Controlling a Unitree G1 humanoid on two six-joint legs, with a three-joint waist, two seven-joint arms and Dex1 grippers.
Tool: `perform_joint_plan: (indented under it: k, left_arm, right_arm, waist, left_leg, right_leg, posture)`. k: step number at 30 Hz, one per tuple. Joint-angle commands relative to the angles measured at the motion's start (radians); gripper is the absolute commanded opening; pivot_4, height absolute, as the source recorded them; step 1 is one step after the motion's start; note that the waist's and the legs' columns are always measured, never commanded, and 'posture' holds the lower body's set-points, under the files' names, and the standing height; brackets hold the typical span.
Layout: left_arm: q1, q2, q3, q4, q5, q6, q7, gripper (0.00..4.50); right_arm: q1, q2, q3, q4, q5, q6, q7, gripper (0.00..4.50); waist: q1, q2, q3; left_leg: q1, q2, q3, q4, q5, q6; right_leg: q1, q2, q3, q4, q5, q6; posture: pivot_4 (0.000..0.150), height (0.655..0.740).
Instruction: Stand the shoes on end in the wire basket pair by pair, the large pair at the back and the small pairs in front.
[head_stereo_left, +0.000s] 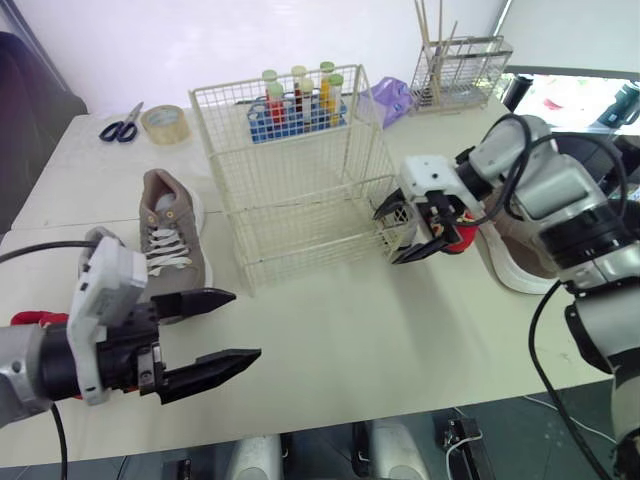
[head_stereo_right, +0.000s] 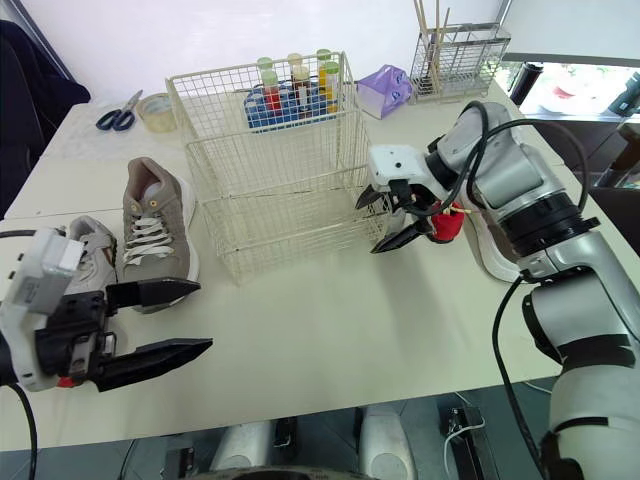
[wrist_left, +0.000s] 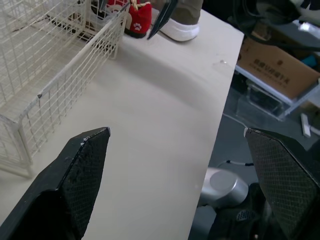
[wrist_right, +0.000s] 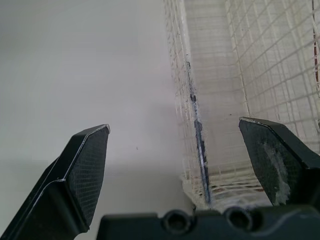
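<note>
You see only part of the large shoe (head_stereo_left: 515, 275) beneath the right arm (head_stereo_left: 560, 200); the right gripper (head_stereo_left: 392, 236) half-hides the small red shoe (head_stereo_left: 462, 237).

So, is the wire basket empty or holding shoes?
Empty: the table shows through the wire basket mesh; the grey sneaker lies outside, beside it.

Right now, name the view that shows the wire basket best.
Left eye view: the whole wire basket, all walls visible. The right eye view matches it. The left wrist view catches one corner, the right wrist view a near edge.
</note>
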Motion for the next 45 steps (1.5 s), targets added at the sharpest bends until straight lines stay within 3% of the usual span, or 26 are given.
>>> perform_joint_plan:
  k: [1,4,10,18,26,31,37,45]
  left_arm:
    - [-0.008,-0.01,-0.02,-0.002,0.033,-0.035,0.001,4.5]
    - [-0.011,-0.017,-0.042,-0.002,0.053,-0.048,0.003,4.5]
    - [-0.043,-0.014,-0.09,0.006,0.078,-0.068,0.012,4.5]
    - [0.005,-0.026,-0.097,0.005,0.124,-0.053,-0.022,4.5]
    - [0.032,-0.028,-0.105,-0.007,0.141,-0.063,-0.026,4.5]
    - [0.006,-0.017,-0.138,0.013,0.151,-0.064,-0.03,4.5]
    - [-0.058,-0.002,-0.195,0.044,0.166,-0.06,-0.038,4.5]
    - [-0.088,0.007,-0.209,0.062,0.172,-0.05,-0.049,4.5]
  right_arm:
    - [-0.024,0.011,-0.016,-0.003,-0.04,-0.029,0.002,4.23]
    - [-0.02,0.003,-0.002,-0.029,-0.043,-0.03,0.002,3.14]
    - [-0.015,0.014,-0.005,-0.042,-0.072,-0.039,0.002,0.05]
    - [0.001,-0.041,-0.006,-0.201,0.052,0.107,0.002,0.05]
    - [0.178,-0.149,-0.072,-0.653,0.074,0.537,-0.03,0.05]
    - [0.249,-0.115,-0.102,-0.83,0.091,0.723,-0.163,0.05]
    - [0.262,-0.033,-0.098,-0.845,0.059,0.788,-0.325,0.05]
    - [0.264,-0.029,-0.078,-0.824,0.066,0.754,-0.355,0.05]
  waist:
    - [0.001,0.0,0.0]
    - [0.002,0.0,0.0]
    - [0.001,0.0,0.0]
    - [0.0,0.0,0.0]
    - [0.007,0.0,0.0]
    - [-0.001,0.0,0.0]
    - [0.0,-0.001,-0.001]
    - [0.001,-0.001,-0.001]
  left_leg:
    - [0.0,0.0,0.0,0.0,0.0,0.0]
    - [0.0,0.0,0.0,0.0,0.001,-0.001]
    - [0.0,0.0,0.0,0.0,0.003,-0.006]
    - [0.0,0.0,0.0,0.0,0.003,-0.006]
    - [0.0,0.0,-0.001,0.0,0.001,-0.001]
    - [0.001,0.0,0.0,0.001,0.001,-0.001]
    - [0.002,0.001,-0.001,0.003,0.001,-0.002]
    - [0.002,0.0,0.0,0.004,0.001,-0.002]
  right_leg:
    - [0.0,0.0,0.0,0.0,0.0,0.0]
    - [0.0,0.0,0.0,0.0,0.0,0.0]
    - [0.0,0.0,0.0,0.001,0.0,0.0]
    - [-0.001,0.0,0.001,0.001,0.0,0.0]
    - [-0.001,0.0,0.001,0.003,0.0,0.0]
    - [-0.001,0.0,0.001,0.004,-0.001,-0.001]
    - [-0.002,0.0,0.002,0.012,-0.002,-0.003]
    - [-0.002,0.0,0.003,0.012,-0.002,-0.003]
  posture:
    - [0.15,0.74]
    - [0.15,0.74]
    - [0.15,0.74]
    - [0.15,0.74]
    - [0.15,0.74]
    - [0.15,0.74]
    - [0.15,0.74]
    - [0.15,0.74]
